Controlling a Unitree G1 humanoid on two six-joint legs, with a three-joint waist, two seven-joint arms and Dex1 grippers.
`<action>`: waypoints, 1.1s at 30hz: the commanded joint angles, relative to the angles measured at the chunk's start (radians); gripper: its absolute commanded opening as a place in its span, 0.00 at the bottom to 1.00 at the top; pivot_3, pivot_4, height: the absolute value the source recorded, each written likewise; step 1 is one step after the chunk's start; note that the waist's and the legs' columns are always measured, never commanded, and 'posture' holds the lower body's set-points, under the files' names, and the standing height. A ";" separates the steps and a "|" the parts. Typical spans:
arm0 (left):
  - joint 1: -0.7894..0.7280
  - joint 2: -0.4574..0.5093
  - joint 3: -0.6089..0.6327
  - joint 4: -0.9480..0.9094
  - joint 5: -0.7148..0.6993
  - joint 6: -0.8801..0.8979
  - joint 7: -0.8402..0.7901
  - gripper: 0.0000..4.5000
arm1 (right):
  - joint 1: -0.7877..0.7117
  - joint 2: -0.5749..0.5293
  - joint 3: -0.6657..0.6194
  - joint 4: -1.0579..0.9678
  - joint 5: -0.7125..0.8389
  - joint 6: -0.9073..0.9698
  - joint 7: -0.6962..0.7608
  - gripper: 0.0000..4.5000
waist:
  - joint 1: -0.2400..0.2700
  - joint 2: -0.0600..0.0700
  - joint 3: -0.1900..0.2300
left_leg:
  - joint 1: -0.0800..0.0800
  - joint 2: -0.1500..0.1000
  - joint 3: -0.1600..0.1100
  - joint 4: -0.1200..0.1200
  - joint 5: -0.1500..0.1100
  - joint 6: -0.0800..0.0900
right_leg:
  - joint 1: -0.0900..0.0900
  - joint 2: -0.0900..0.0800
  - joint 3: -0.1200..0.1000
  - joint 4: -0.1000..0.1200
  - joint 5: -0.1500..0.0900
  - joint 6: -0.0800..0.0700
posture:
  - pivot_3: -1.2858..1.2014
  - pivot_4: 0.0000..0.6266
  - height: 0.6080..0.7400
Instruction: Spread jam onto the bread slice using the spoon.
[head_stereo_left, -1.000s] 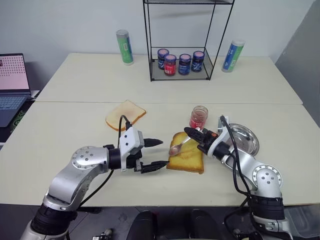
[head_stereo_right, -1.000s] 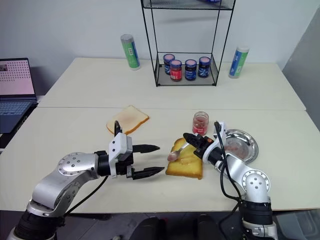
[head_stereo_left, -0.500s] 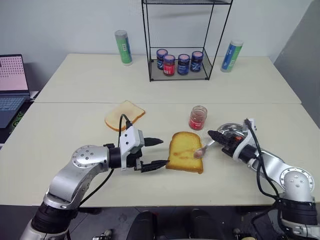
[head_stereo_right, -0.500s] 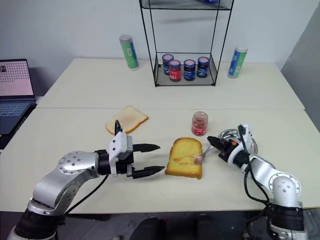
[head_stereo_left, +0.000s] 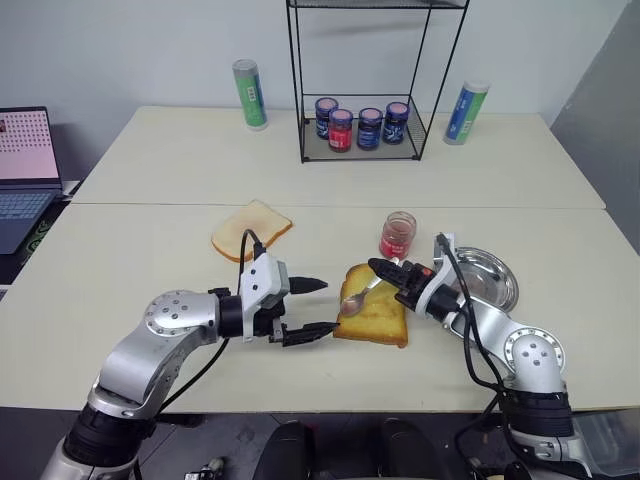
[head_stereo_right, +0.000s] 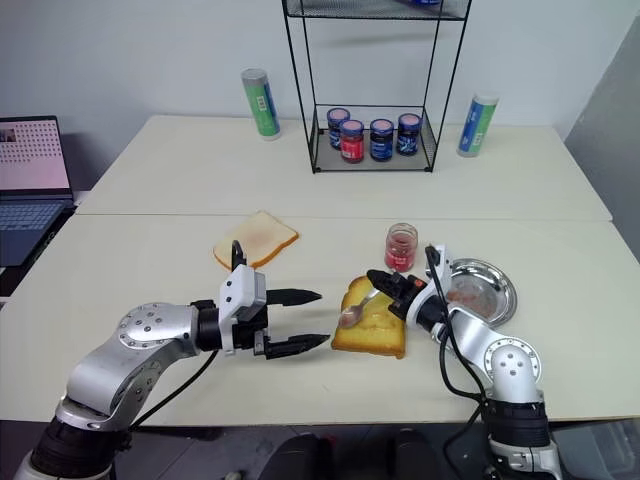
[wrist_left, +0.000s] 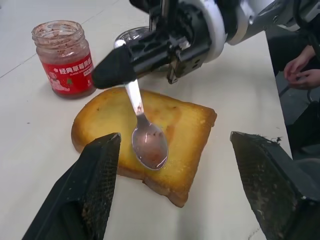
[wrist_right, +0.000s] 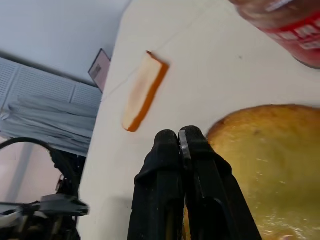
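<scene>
While a red-labelled glass jam jar and round steel dish stand just beyond, the spoon and right gripper partly block the golden-yellow bread slice. Right gripper is clenched on the small silver spoon over it. Left gripper gapes wide, empty.

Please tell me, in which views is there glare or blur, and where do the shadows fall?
Left wrist view: the spoon bowl shows bright glare above the bread slice; the left gripper's near fingers look soft and out of focus. Right wrist view: the shut right gripper fingers are sharp, while the background is blurred. Left eye view: soft, even light, with a faint shadow under the left gripper on the table.
</scene>
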 joint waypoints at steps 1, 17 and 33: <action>0.005 0.008 0.025 -0.042 -0.013 -0.008 0.008 0.81 | 0.009 -0.037 -0.047 -0.017 -0.009 0.001 0.043 0.01 | 0.000 0.000 0.000 | 0.000 0.000 0.000 0.000 0.000 0.000 | 0.000 0.000 0.000 0.000 0.000 0.000 | 0.52 0.24 1.00; -0.018 -0.002 0.020 -0.013 -0.006 -0.017 0.006 0.81 | 0.034 -0.210 -0.126 -0.095 0.131 0.089 0.087 0.01 | -0.002 0.000 0.000 | 0.000 0.001 0.000 0.000 0.000 0.000 | 0.000 0.001 0.000 0.000 0.000 0.000 | 0.52 0.24 1.00; -0.186 0.004 0.016 -0.045 -0.075 0.076 -0.007 0.81 | -0.111 -0.193 -0.229 -0.064 0.201 -0.003 -0.056 0.01 | 0.017 0.000 0.000 | -0.001 -0.001 0.000 0.001 0.000 0.000 | 0.000 0.000 0.000 0.000 0.000 0.001 | 0.52 0.24 1.00</action>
